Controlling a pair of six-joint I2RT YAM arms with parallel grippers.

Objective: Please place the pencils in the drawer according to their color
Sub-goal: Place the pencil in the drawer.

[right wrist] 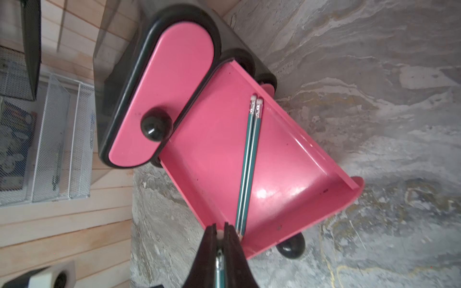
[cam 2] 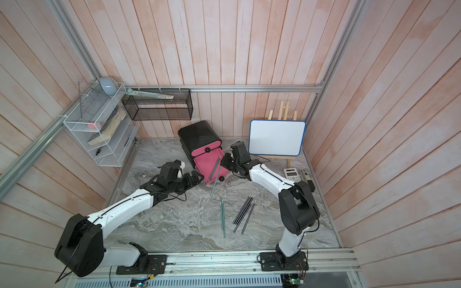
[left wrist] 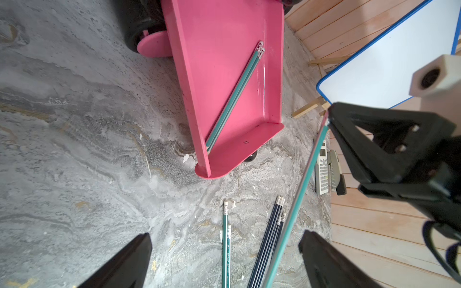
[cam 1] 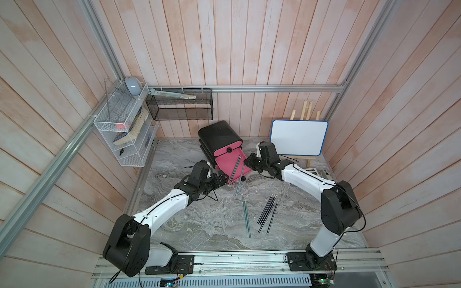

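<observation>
1. My right end effector (right wrist: 220, 228) is closed tight on one teal pencil (left wrist: 299, 202), near one of its ends. The pencil slopes away from this end effector, past the front of the open drawer (right wrist: 287, 162); I cannot tell if its far end touches the tabletop (cam 1: 199, 224).
2. The open drawer lies just beneath and ahead of my right end effector. Inside it, two teal pencils (right wrist: 249, 162) lie side by side, touching, on a diagonal. Their sharp ends are in the corner near my left fingertips.
3. My left end effector (left wrist: 227, 234) is wide open and holds nothing. It hangs near the front corner of the drawer, on the other side from the right one. Below and ahead of it, more teal pencils (cam 1: 245, 214) and a group of black pencils (cam 1: 268, 212) lie on the tabletop.
4. Both my arms reach forward from the base rail with bent elbows, the forearms turned inward to the drawer.
5. The drawer is glossy pink with a round black knob (right wrist: 290, 245). The cabinet (cam 1: 217, 134) is black and rounded. The tabletop looks like grey veined marble. The pencils are thin, with metal collars and pale erasers.
</observation>
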